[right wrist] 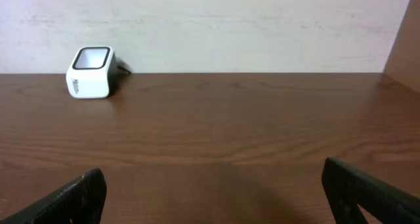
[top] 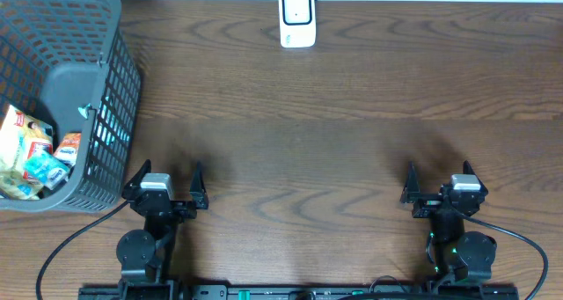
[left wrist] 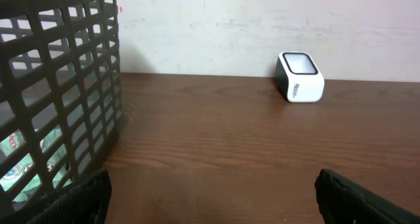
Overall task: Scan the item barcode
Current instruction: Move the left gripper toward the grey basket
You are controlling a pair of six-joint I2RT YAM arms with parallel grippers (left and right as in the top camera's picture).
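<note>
Packets (top: 31, 150), colourful and crumpled, lie in the grey basket (top: 97, 89) at table left, seen from overhead. You have the left gripper (top: 169, 172) and right gripper (top: 439, 172) spread wide, empty. Left wrist shows only scraps of the packets through the mesh, barcodes unreadable. Right wrist shows just the white scanner (right wrist: 92, 71).

The scanner (top: 297, 18) is a small white block with a dark window on its sloped top face. It stands upright far ahead of the 2 grippers, ahead and right of the left gripper (top: 171, 168) and ahead and left of the right gripper (top: 440, 170). The packets (top: 31, 155), several colourful ones, lie jumbled in the basket (top: 79, 80) just left of the left gripper.
</note>
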